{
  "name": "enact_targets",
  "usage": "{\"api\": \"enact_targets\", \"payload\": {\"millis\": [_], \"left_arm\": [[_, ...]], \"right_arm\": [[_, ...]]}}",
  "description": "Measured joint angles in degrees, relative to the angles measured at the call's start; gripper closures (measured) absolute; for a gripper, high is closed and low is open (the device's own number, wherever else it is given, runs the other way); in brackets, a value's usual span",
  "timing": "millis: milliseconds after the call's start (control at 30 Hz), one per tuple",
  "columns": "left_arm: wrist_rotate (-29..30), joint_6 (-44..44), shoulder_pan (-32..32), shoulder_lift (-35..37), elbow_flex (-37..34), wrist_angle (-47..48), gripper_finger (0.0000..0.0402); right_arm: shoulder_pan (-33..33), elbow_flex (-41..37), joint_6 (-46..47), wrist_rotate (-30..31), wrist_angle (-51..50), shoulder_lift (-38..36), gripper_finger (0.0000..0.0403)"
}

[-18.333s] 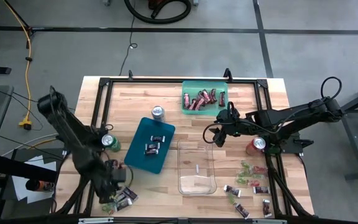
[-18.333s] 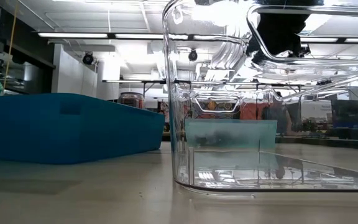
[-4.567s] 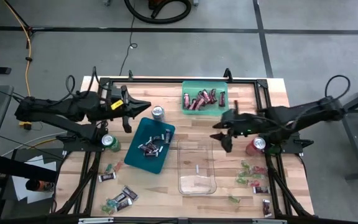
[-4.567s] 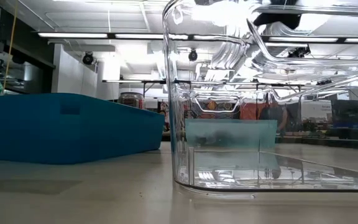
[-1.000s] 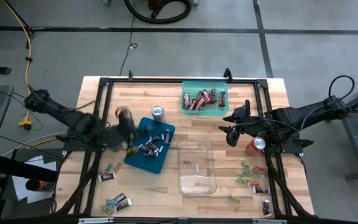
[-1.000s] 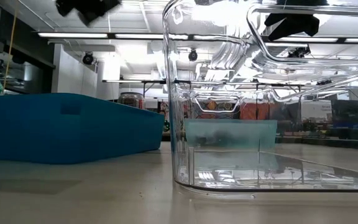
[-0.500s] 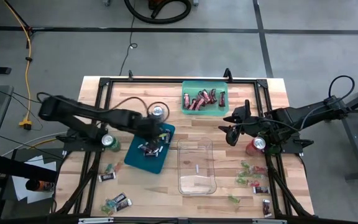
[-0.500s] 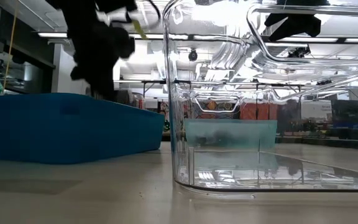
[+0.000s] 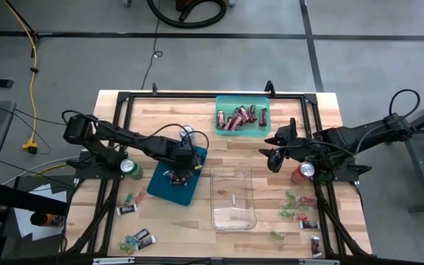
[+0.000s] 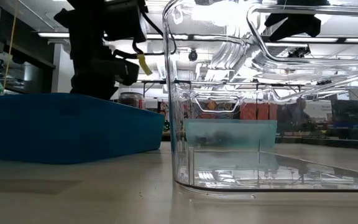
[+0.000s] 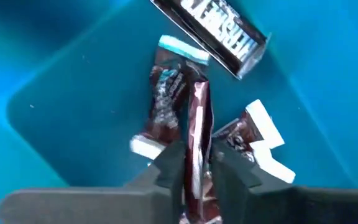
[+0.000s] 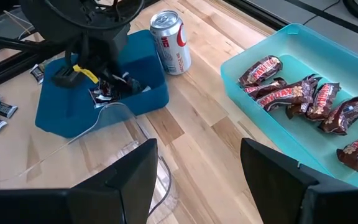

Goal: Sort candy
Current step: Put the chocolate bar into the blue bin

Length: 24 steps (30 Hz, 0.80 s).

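I have the left gripper (image 11: pixel 197 171) down in the blue tray (image 9: pixel 164 156).
Its fingers pinch a dark mini bar (image 11: pixel 196 134) over other candy; right gripper (image 9: pixel 274 151) waits, fingers apart, beside the green tray (image 9: pixel 264 125).

Deep blue tray (image 9: pixel 169 185) holding dark brown bars (image 11: pixel 166 93) with pale print. Beside that tray, silver-and-red can (image 12: pixel 170 41) and green can (image 9: pixel 130 168). Pale teal tray (image 12: pixel 272 112) of dark red bars (image 12: pixel 294 93). Light wood table (image 9: pixel 197 228).
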<state>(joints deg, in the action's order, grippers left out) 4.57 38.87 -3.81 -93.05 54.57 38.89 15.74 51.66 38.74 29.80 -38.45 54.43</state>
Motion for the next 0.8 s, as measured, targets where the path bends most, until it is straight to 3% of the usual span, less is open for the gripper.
{"api": "enact_targets", "payload": {"millis": [267, 400, 633, 800], "left_arm": [[0.4, -0.8, 0.1, 2.0, 0.0, 0.1, 0.0238], [-1.1, -2.5, 0.7, 6.8, 0.0, 0.2, 0.0207], [-7.5, -3.4, -0.8, 20.6, 0.1, 2.3, 0.0193], [-9.1, -1.5, -11.0, 28.7, 0.1, 8.7, 0.0196]], "right_arm": [[0.0, 0.0, -0.1, 0.0, -0.9, 0.0, 0.0179], [0.0, 0.0, -0.1, 0.0, -1.6, 0.0, 0.0179], [0.0, 0.0, 2.6, -0.4, -1.3, 0.0, 0.0179], [0.0, 0.0, 3.4, -1.2, -1.2, 0.0, 0.0179]]}}
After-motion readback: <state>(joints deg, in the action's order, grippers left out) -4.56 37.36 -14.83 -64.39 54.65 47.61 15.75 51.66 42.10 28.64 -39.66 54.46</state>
